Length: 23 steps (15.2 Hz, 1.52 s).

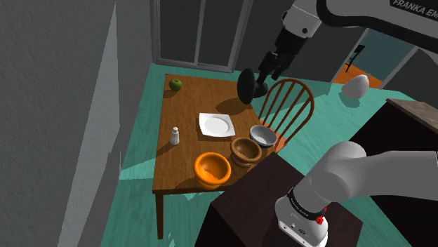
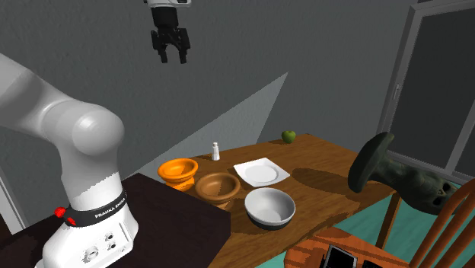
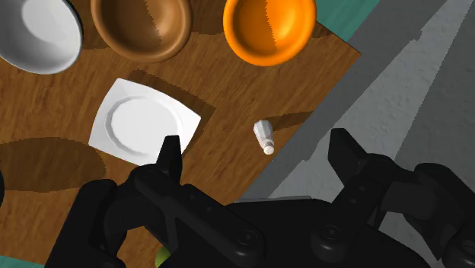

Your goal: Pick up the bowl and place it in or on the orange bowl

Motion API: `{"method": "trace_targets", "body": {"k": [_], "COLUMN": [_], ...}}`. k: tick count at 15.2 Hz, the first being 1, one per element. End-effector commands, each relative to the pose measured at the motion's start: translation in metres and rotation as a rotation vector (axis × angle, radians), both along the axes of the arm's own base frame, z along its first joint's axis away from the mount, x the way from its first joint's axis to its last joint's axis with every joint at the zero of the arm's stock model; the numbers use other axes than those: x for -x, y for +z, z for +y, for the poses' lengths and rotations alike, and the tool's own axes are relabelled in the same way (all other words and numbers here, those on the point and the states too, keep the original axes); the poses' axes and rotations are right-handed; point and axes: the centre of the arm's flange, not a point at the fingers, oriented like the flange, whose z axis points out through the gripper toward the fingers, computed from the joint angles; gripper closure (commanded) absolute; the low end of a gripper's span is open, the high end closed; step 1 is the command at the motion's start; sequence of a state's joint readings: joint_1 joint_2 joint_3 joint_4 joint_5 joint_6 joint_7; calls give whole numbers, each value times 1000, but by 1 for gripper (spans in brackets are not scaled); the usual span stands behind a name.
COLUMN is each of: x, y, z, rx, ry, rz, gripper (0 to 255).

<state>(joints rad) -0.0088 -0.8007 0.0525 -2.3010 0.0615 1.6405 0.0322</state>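
Three bowls stand in a row along the wooden table's (image 1: 188, 109) near edge. The orange bowl (image 1: 213, 169) (image 2: 178, 170) (image 3: 269, 27) is at one end. A brown bowl (image 1: 246, 149) (image 2: 218, 188) (image 3: 141, 27) is in the middle. A grey-white bowl (image 1: 263, 134) (image 2: 269, 207) (image 3: 38, 34) is at the other end. My black gripper (image 1: 270, 67) (image 2: 170, 55) (image 3: 255, 145) hangs high above the table, open and holding nothing. In the wrist view it looks down past a white plate and a small shaker, with all the bowls just beyond.
A square white plate (image 1: 216, 125) (image 3: 143, 122) lies mid-table, with a white shaker (image 1: 175, 135) (image 3: 264, 136) near the edge and a green apple (image 1: 175, 84) at the far corner. A dark figure (image 2: 388, 171) stands beside a wooden chair (image 1: 288, 105). The dark stand (image 1: 246, 203) adjoins the bowls.
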Motion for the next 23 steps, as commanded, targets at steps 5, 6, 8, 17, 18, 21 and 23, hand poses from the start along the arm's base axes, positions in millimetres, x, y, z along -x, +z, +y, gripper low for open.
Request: {"method": "trace_targets", "body": {"k": [5, 6, 8, 17, 18, 21, 23], "x": [-17, -21, -29, -61, -64, -72, -77], "y": [-46, -58, -81, -185, -197, -231, -254], "z": [-15, -20, -28, -71, -76, -92, -104], "rx": [26, 32, 45, 103, 109, 129, 141], "ry": [-21, -26, -37, -84, -89, -104, -115], "rz": [22, 28, 39, 89, 95, 112, 123], "gripper": [0, 0, 0, 0, 0, 0, 0]}}
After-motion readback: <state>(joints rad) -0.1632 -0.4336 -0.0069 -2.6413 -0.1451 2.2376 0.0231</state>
